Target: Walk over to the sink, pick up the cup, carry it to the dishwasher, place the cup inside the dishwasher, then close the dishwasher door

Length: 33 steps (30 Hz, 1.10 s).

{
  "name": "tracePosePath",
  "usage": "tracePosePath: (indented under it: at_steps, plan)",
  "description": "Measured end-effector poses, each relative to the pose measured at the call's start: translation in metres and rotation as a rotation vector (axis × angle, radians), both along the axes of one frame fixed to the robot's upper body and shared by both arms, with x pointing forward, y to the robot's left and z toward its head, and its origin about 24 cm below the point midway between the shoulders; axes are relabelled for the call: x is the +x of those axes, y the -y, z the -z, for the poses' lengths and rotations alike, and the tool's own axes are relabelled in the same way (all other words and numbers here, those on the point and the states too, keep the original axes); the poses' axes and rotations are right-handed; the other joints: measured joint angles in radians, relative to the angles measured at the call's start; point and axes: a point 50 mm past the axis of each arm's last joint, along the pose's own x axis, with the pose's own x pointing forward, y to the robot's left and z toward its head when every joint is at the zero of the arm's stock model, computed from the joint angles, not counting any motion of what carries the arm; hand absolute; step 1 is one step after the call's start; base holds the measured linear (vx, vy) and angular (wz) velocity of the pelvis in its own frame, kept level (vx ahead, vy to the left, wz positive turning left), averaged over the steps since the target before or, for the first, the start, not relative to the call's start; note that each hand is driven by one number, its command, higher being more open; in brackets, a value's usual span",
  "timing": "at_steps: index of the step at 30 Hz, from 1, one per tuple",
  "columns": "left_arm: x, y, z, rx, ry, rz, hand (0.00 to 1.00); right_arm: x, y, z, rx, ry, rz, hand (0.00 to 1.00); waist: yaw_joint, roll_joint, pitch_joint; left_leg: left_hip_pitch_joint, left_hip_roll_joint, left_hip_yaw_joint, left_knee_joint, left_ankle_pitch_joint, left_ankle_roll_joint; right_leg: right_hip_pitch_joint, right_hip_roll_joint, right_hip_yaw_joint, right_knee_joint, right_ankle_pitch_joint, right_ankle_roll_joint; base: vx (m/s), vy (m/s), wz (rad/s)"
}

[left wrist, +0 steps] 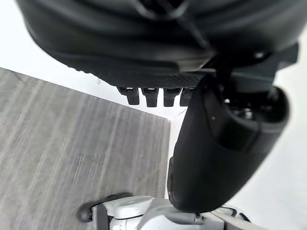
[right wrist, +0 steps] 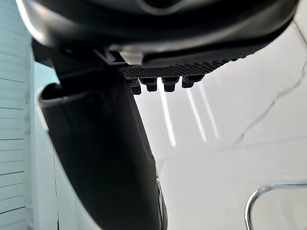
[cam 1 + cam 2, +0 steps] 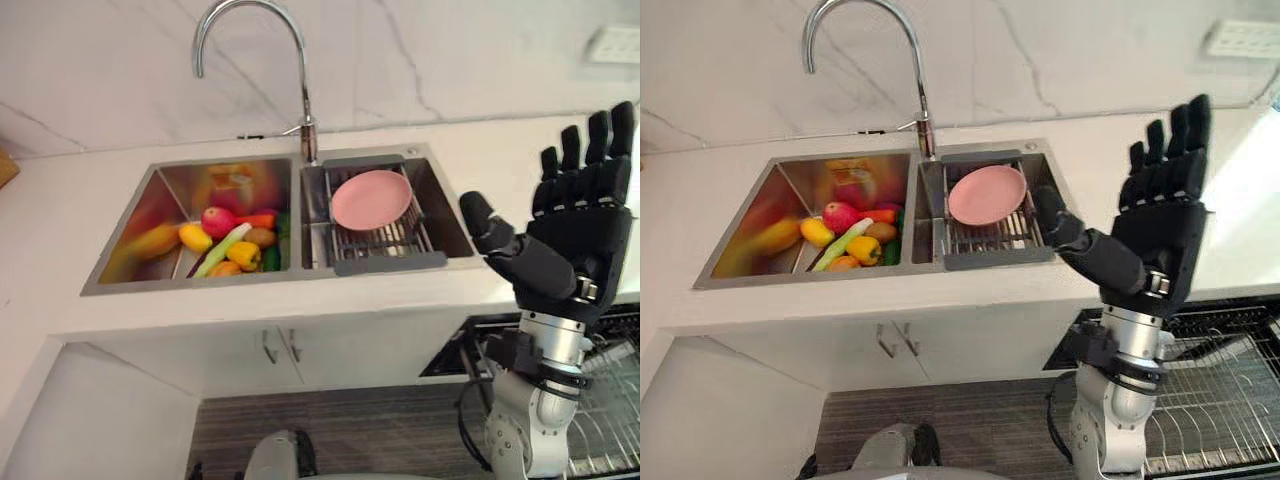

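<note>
My right hand (image 3: 575, 240) is raised above the counter's right end, just right of the sink (image 3: 250, 285), fingers straight and spread, thumb pointing toward the right basin, nothing in it. Its own wrist view shows the palm (image 2: 168, 28) facing the marble wall and the faucet's arc. A pink plate (image 3: 371, 198) leans in a dark drying rack (image 3: 385, 245) in the right basin. My left hand (image 1: 144, 38) hangs over the grey floor with fingers straight and nothing held. The open dishwasher's wire rack (image 3: 610, 400) lies at the lower right, below the right hand.
The left basin holds several fruits and vegetables (image 3: 230, 245). A tall chrome faucet (image 3: 300, 60) stands behind the divider. White cabinet doors (image 3: 275, 345) sit under the sink. A wall socket (image 3: 615, 45) is at the far right.
</note>
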Motion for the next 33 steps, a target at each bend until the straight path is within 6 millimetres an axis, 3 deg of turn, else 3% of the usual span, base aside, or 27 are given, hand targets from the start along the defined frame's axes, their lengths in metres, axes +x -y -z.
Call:
tracePosePath:
  at_steps: [2,4,5,6,7,10,12,13,19,21,25,29,33]
  plan:
    - [0.001,-0.002,0.001,-0.001,-0.009,0.008,1.00,0.003,0.001,0.001,0.004,-0.005,0.002,1.00,-0.003,-0.013,-0.007,0.033,-0.016,0.001,-0.030,-0.007,0.002,-0.023,-0.007,0.006,0.074,0.015,0.011,0.24,0.223,0.01]
    - [0.004,-0.009,0.001,0.016,-0.018,0.037,1.00,0.009,0.001,0.006,0.016,-0.027,-0.006,1.00,-0.007,-0.028,-0.017,0.117,-0.046,0.001,-0.139,-0.016,-0.019,-0.191,-0.012,0.039,0.425,0.046,0.118,0.23,0.161,-0.09]
    - [0.004,-0.010,0.000,0.022,-0.025,0.065,1.00,0.012,-0.001,0.009,0.017,-0.040,-0.017,1.00,-0.012,-0.035,-0.017,0.157,-0.058,-0.001,-0.181,-0.010,-0.027,-0.258,-0.013,0.044,0.558,0.041,0.110,0.22,0.104,-0.06]
    - [0.002,-0.012,0.000,0.027,-0.041,0.096,1.00,0.016,-0.003,0.015,0.017,-0.063,-0.033,1.00,-0.025,-0.036,-0.021,0.208,-0.069,0.002,-0.228,0.005,-0.021,-0.318,-0.018,0.003,0.637,0.022,0.078,0.21,0.100,0.05]
    - [0.002,-0.013,0.000,0.030,-0.044,0.100,1.00,0.017,-0.005,0.017,0.018,-0.072,-0.040,1.00,-0.033,-0.035,-0.024,0.226,-0.073,0.002,-0.242,0.016,-0.004,-0.339,-0.022,-0.025,0.638,0.014,0.064,0.23,0.078,0.16]
    - [0.022,-0.017,-0.003,0.046,0.013,0.108,1.00,0.022,-0.009,0.026,0.013,-0.106,-0.066,1.00,-0.042,-0.037,-0.027,0.260,-0.081,-0.017,-0.260,0.017,-0.003,-0.444,-0.011,-0.123,0.473,0.002,0.023,0.26,0.002,0.24]
    - [0.038,-0.021,-0.007,0.057,0.069,0.105,1.00,0.024,-0.009,0.031,0.011,-0.129,-0.067,1.00,-0.046,-0.059,-0.035,0.261,-0.096,-0.057,-0.235,0.001,-0.030,-0.446,0.016,-0.159,0.246,0.150,-0.063,0.26,-0.069,0.35]
    - [0.044,-0.019,-0.010,0.073,0.097,0.125,1.00,0.031,0.003,0.024,0.001,-0.088,-0.027,1.00,-0.029,-0.060,0.044,0.331,-0.064,-0.125,-0.327,-0.008,-0.050,-0.245,0.117,-0.161,-0.195,0.340,-0.019,0.05,-0.024,0.10]
    - [0.045,-0.019,-0.009,0.064,0.099,0.118,1.00,0.031,0.003,0.024,0.005,-0.087,-0.036,1.00,-0.028,-0.057,0.046,0.331,-0.058,-0.121,-0.327,-0.007,-0.050,-0.245,0.116,-0.162,-0.198,0.338,-0.021,0.00,0.000,0.00]
    - [0.046,-0.019,-0.008,0.013,0.111,0.061,1.00,0.031,0.002,0.025,0.015,-0.087,-0.071,1.00,-0.025,-0.056,0.047,0.331,-0.048,-0.116,-0.334,-0.003,-0.055,-0.245,0.112,-0.205,-0.191,0.322,-0.043,0.00,-0.018,-0.02]
    - [0.046,-0.016,-0.002,-0.147,0.117,-0.069,1.00,0.034,0.003,0.031,0.016,-0.139,-0.156,1.00,-0.027,-0.057,0.046,0.333,-0.017,-0.119,-0.342,0.009,-0.080,-0.248,0.124,-0.274,-0.164,0.299,-0.047,0.03,-0.092,0.08]
    - [0.040,-0.015,0.003,-0.288,0.130,-0.214,1.00,0.033,0.017,0.041,0.034,-0.224,-0.191,1.00,-0.026,-0.059,0.045,0.342,0.023,-0.124,-0.346,0.014,-0.112,-0.228,0.154,-0.325,-0.170,0.270,-0.060,0.03,-0.124,0.19]
    - [0.031,-0.013,0.007,-0.354,0.108,-0.258,1.00,0.034,0.025,0.050,0.008,-0.312,-0.184,1.00,-0.026,-0.059,0.038,0.388,0.035,-0.111,-0.383,0.021,-0.127,-0.188,0.176,-0.323,-0.199,0.282,-0.057,0.05,-0.063,-0.02]
